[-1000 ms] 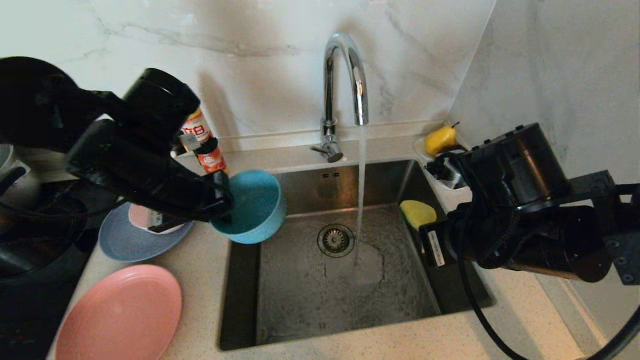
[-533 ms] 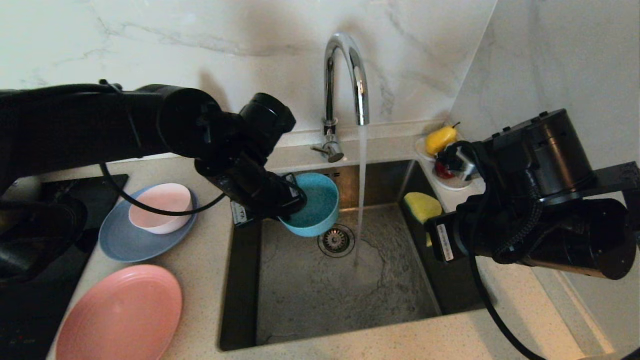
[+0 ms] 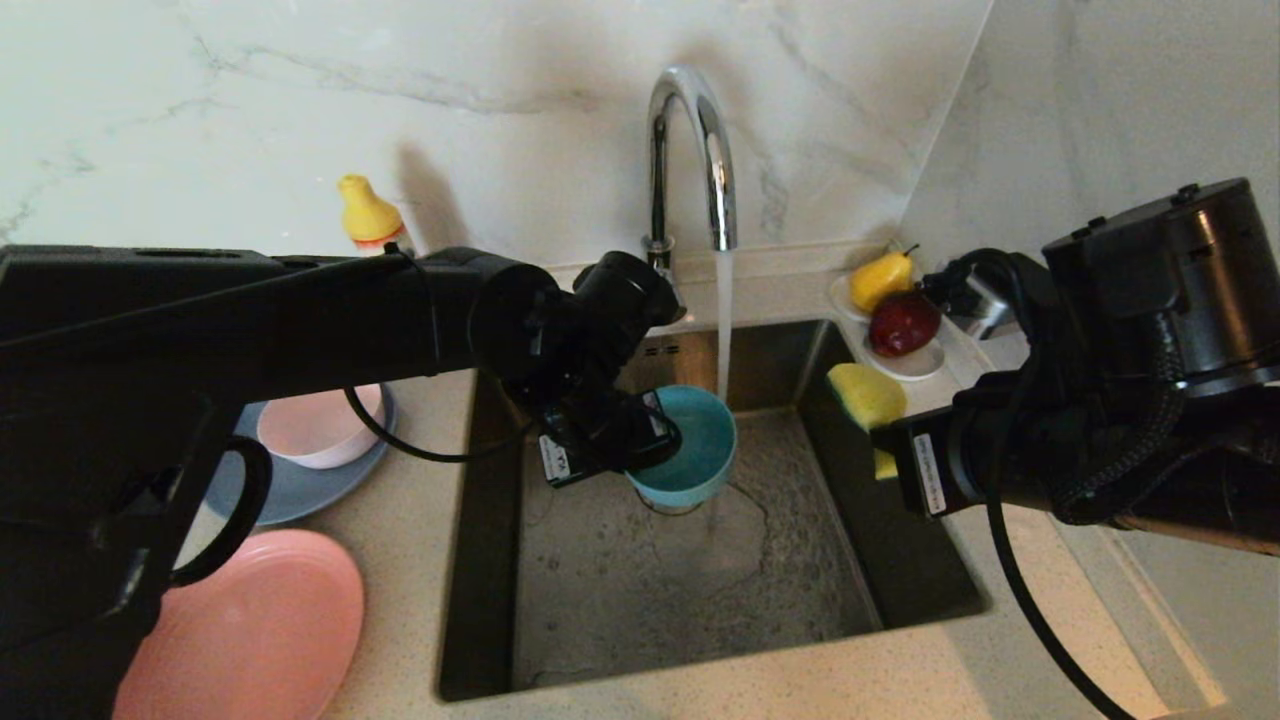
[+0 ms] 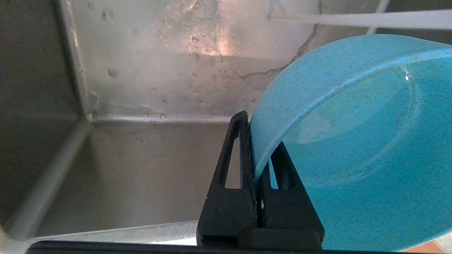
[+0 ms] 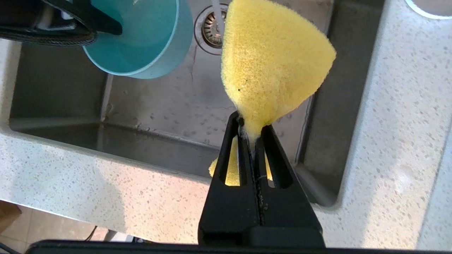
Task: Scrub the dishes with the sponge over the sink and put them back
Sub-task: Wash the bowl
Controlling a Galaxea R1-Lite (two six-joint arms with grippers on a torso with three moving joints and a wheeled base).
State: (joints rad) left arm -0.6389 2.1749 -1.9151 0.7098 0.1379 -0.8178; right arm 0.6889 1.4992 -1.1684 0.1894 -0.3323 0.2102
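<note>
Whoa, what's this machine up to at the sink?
It is washing dishes. The left gripper is clamped on the rim of the teal bowl, holding it over the sink by the running faucet. The right gripper pinches the yellow sponge above the sink's right side, apart from the bowl. A pale pink bowl on a grey-blue plate and a pink plate sit on the counter.

Speckled teal bowl (image 3: 695,455), yellow sponge (image 3: 866,395) (steel-grey sink (image 3: 800,580)).

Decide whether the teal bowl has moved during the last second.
Yes. The left gripper carried the teal bowl rightward from the counter edge to under the faucet.
</note>
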